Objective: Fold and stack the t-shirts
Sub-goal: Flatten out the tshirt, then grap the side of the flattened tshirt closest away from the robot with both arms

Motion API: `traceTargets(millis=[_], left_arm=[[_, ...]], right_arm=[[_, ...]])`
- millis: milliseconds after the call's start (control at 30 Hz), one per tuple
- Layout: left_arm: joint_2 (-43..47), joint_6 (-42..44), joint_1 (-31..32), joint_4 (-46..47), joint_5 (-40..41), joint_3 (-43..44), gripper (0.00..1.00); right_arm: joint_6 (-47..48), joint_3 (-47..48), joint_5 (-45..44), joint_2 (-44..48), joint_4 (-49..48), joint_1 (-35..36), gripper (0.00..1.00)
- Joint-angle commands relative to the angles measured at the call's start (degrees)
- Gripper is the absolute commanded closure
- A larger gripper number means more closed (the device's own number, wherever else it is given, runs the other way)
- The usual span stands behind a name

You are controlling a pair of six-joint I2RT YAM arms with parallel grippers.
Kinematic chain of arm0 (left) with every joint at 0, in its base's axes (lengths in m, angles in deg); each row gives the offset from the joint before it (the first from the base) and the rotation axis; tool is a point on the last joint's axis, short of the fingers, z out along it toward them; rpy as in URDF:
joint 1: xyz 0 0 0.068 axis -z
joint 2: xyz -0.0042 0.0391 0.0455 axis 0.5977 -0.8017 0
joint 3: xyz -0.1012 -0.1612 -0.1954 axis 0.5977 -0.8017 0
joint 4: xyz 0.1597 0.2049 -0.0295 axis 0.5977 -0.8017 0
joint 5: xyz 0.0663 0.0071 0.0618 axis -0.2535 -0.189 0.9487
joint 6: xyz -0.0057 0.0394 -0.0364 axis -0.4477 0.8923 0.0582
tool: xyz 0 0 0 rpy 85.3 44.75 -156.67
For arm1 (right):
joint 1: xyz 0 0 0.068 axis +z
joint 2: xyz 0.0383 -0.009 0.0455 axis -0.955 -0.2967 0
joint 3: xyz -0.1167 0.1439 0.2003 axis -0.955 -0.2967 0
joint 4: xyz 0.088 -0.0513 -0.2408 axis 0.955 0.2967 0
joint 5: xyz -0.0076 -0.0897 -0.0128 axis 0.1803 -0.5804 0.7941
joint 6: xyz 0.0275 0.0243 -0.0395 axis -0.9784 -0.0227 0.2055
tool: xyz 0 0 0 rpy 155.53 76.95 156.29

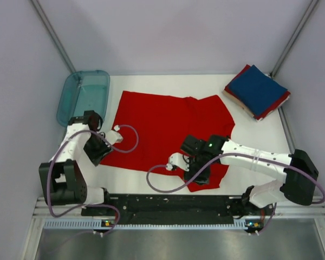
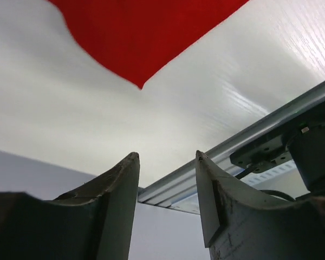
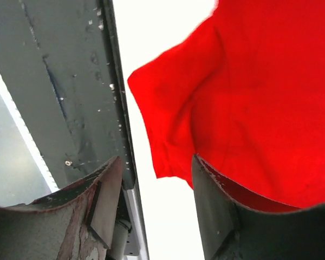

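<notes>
Top: red t-shirt (image 1: 162, 124) lies spread on counter (image 1: 151, 81), just right of left end effector (image 1: 96, 155) and under right end effector (image 1: 199, 174). Folded stack (image 1: 257, 91) sits well beyond the right one.
Left wrist: fingers apart, empty; shirt corner ahead.
Right wrist: fingers apart, nothing clamped; shirt edge just ahead.

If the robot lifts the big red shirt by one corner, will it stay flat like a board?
Probably not. The red shirt lies limp and its corner is rumpled, so it would likely droop. Pushed, it probably bunches rather than slides.

light: bright, even; glare: table (image 3: 168, 32) washed white in wrist views; shadows: faint
</notes>
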Motion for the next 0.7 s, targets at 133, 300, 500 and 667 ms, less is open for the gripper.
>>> traceTargets(millis=[133, 300, 500, 667], left_arm=[[11.16, 3.54, 1.82, 7.76, -17.34, 6.79, 0.62], [4.93, 2.47, 7.80, 16.20, -13.09, 0.13, 0.62], [-0.70, 4.14, 8.42, 27.11, -2.88, -8.32, 0.60], [0.78, 4.85, 11.93, 23.80, -2.95, -13.07, 0.57]], right_arm=[[-29.49, 1.80, -2.34, 3.62, -21.37, -35.46, 0.60], [-37.09, 1.70, -9.45, -6.82, -34.05, -45.77, 0.68], [-33.58, 12.93, -14.91, -25.10, -31.97, -50.09, 0.71], [-30.42, 30.33, -17.46, -40.66, -22.83, -51.94, 0.71]])
